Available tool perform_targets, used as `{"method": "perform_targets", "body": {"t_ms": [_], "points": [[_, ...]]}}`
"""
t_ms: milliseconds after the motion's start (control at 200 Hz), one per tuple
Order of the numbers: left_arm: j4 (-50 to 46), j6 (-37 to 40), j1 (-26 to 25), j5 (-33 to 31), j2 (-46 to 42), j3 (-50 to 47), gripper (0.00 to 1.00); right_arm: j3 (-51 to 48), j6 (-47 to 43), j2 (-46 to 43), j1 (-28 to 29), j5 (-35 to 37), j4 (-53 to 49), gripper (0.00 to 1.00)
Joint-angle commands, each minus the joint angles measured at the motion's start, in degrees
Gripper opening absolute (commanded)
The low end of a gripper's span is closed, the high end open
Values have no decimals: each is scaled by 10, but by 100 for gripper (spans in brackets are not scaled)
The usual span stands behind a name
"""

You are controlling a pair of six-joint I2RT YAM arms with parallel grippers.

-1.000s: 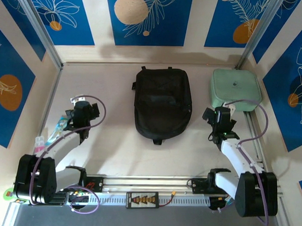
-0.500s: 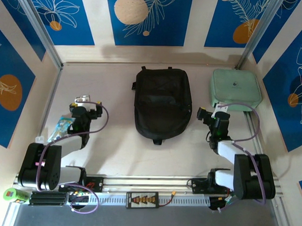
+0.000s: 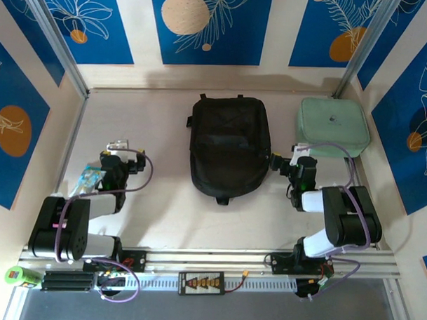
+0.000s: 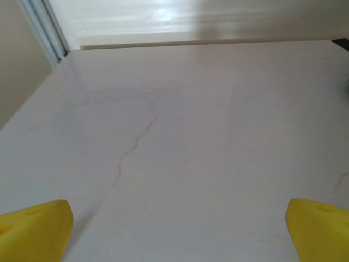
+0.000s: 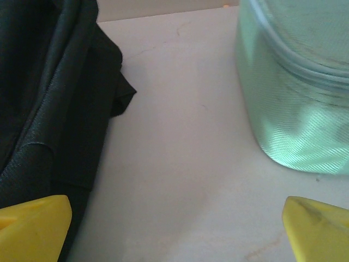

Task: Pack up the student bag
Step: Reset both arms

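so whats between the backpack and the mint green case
Just bare tabletop. The right wrist view shows it running between the student bag and the mint case.

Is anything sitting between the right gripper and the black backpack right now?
Nothing visible does. The open right gripper sits just off the right edge of the backpack, with bare table in the gap. The mint-green zip case lies on the gripper's other side, out of that path.
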Motion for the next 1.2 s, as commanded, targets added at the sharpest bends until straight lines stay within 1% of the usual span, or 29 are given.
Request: {"method": "perform_targets", "body": {"t_ms": [0,95,165,235,315,410,465,635,725,805,920,1190], "points": [[94,-8,21,62,42,-9,99,22,-32,14,21,22,37,99],[120,-11,26,87,81,-2,99,21,-26,14,18,29,37,99],[129,-12,26,86,101,3,99,29,-24,16,18,35,23,99],[149,-10,26,92,120,4,99,40,-8,15,4,26,-1,99],[122,-8,25,90,115,14,99,43,6,13,-10,11,-13,99],[86,3,22,101,118,35,100,44,5,14,-10,11,-13,99],[62,10,13,86,116,46,100,44,6,14,-11,11,-13,99],[57,22,-2,65,116,49,100,45,5,14,-11,11,-13,99],[71,25,-2,76,115,41,100,44,5,13,-11,11,-12,99],[41,31,-2,90,115,56,100,43,5,13,-11,11,-13,99],[44,39,-3,117,117,55,100,43,5,14,-10,11,-12,99],[27,34,0,113,119,65,100,44,5,13,-10,11,-12,99]]}}
